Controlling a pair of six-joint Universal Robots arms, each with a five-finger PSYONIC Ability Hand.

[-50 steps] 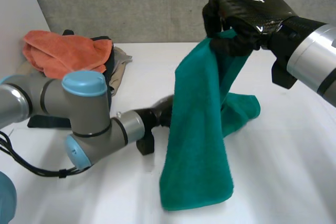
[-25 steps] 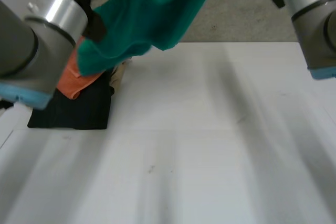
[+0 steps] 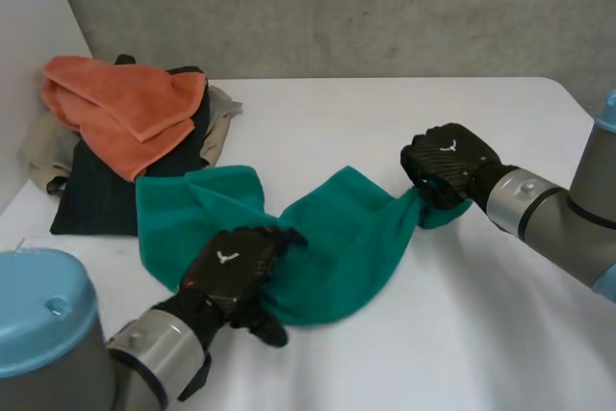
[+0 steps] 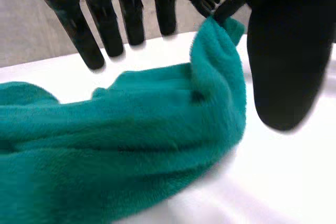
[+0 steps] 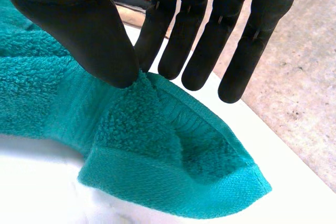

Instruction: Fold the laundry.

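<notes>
Rumpled teal terry towel (image 3: 337, 228) stretches along the white desk (image 3: 500, 334) away from the orange-and-black laundry heap (image 3: 125, 113); right hand (image 3: 448, 166) pinches its far end, left hand (image 3: 236, 271) (fingers straight) hovers heap-side.

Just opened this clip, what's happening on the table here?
The robot is working on a green towel lying rumpled on the white table. Its right hand pinches one end of it. Its left hand hovers open over the towel's near edge. Farther back, an orange towel lies on a dark cloth.
</notes>
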